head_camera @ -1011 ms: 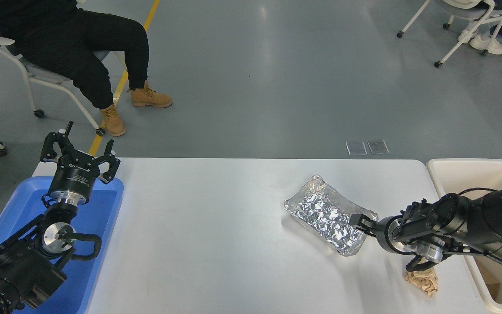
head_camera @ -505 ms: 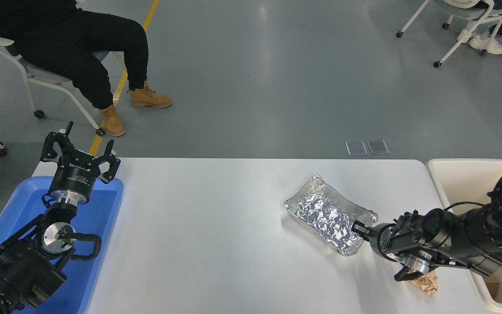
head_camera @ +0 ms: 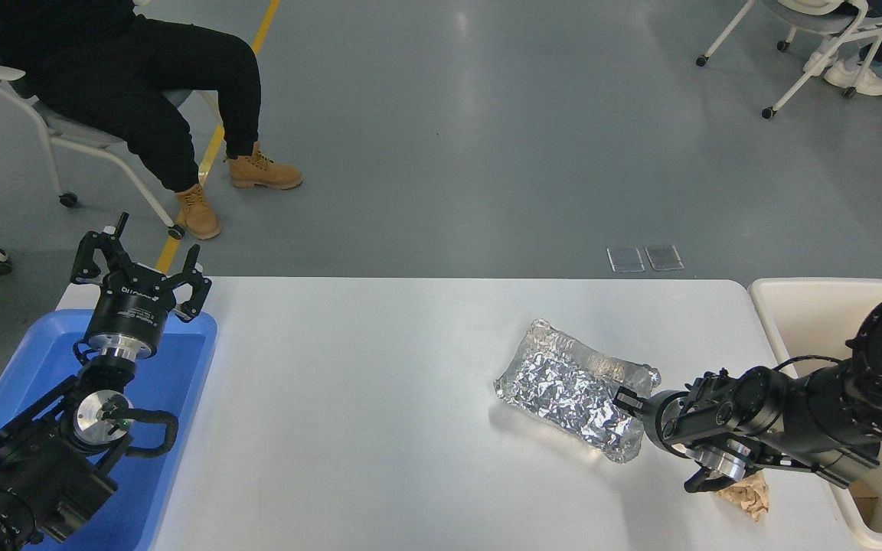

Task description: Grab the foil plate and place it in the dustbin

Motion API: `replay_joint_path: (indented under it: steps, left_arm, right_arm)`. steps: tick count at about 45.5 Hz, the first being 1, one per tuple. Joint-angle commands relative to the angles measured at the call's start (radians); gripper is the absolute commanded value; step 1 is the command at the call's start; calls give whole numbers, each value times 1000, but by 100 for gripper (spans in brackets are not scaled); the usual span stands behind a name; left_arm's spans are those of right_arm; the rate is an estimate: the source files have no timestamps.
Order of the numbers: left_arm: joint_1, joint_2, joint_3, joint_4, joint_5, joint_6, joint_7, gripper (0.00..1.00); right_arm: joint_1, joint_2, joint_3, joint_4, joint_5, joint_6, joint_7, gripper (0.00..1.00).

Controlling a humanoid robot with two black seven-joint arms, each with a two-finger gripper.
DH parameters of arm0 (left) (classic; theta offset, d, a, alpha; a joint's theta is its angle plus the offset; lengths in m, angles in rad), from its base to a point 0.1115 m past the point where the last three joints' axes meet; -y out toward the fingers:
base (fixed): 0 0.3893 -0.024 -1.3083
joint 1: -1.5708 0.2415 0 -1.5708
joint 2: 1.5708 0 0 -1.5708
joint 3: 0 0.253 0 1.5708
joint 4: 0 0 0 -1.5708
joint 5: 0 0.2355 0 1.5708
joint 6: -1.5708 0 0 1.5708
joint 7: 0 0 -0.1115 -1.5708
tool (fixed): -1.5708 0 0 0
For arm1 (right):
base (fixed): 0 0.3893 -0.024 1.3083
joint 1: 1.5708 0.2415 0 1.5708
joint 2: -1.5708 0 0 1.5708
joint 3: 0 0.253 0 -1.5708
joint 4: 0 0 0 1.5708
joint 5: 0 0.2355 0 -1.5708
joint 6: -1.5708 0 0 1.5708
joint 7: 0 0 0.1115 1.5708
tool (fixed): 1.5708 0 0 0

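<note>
A: From the head view, we have the foil plate (head_camera: pixel 573 386) on the worktop (head_camera: pixel 380 413), right of middle, with its near-right end at the right gripper (head_camera: pixel 628 401). The dustbin (head_camera: pixel 808 302) stands off the worktop's right edge.

B: Are the jaws on it? We see them at the plate's rim and apparently closed on that end, which looks a little raised with a shadow under the plate.

A: We judge the plate very light, thin and easily crushed; the raised rim is the place to pinch, gently, since crinkled foil dents and can slip.

B: The left gripper (head_camera: pixel 139 277) is parked over the blue tray (head_camera: pixel 173 383), jaws spread, holding nothing. A paper ball (head_camera: pixel 747 496) lies under the right arm.

A: Any writing? We see pale lettering on the left gripper's body, too small to read.
</note>
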Motion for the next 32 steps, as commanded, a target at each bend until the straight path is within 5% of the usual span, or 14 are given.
replay_joint_path:
  steps: [1, 32]
  left_arm:
    - [0, 0, 0, 0, 0, 0, 0, 99]
    - [0, 0, 1, 0, 0, 0, 0, 99]
  right_arm:
    - [138, -89, -13, 71, 6, 82, 1, 0]
    - [845, -336, -209, 224, 6, 487, 2, 0]
